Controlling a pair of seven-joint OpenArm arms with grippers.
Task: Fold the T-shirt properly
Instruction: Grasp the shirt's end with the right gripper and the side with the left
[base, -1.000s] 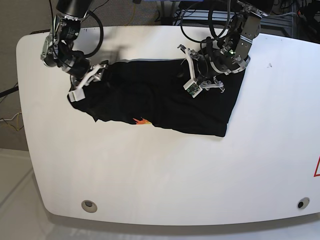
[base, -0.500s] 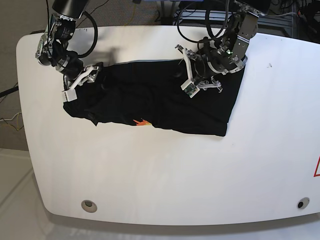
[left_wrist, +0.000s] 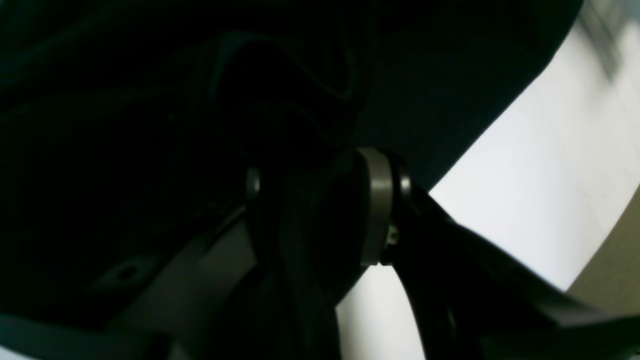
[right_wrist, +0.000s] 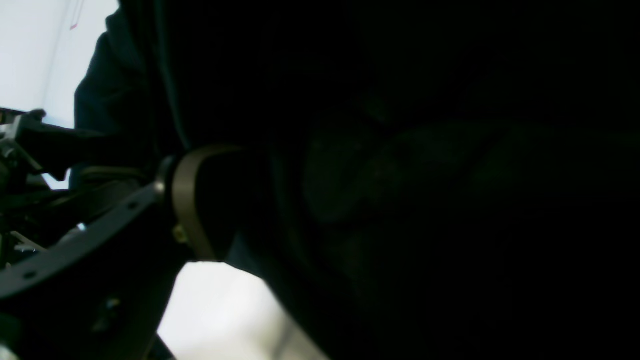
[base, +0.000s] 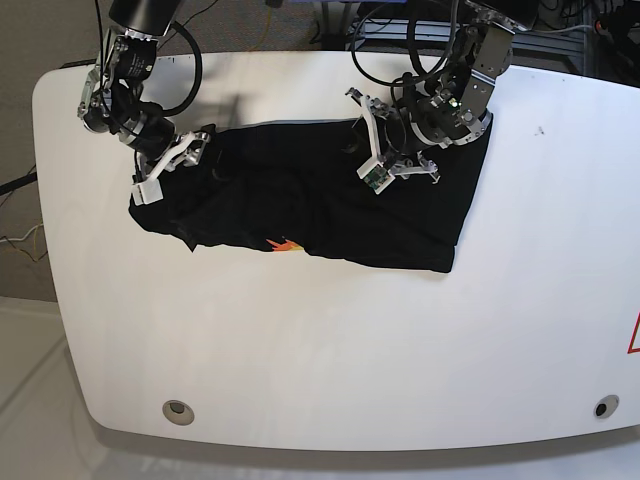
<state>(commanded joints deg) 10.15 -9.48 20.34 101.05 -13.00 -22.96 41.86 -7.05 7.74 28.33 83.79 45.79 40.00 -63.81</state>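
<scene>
The shirt (base: 320, 205) is lying rumpled across the far half of the bench (base: 330, 350), closer to the far edge than the near one, with its small orange print (base: 284, 243) showing at the near hem. Its right end is reaching toward the bench's right far corner, and its left end is bunching into a narrow tip. The left hand (base: 385, 150) is sitting over the far middle of the cloth; the left wrist view is showing a thick bundle of black fabric (left_wrist: 305, 240) running between the two fingers (left_wrist: 375, 205), so this hand is pinching the shirt. The right hand (base: 165, 168) is working at the bunched end toward the bench's other far corner, and its wrist view is showing cloth (right_wrist: 280, 210) lying against one finger (right_wrist: 187, 200), so it appears to be pinching the shirt too, though the second finger is lost in the dark. Judging by the wrinkles, the step in hand is spreading or drawing a fold over, and the garment is far from folded. To do it well, both hands should be lifting only enough to clear the bench, pulling apart evenly so the fabric is going taut without dragging the whole shirt, and keeping the far edge straight. A thick pinch may be carrying several layers at once, which risks a lumpy fold.
</scene>
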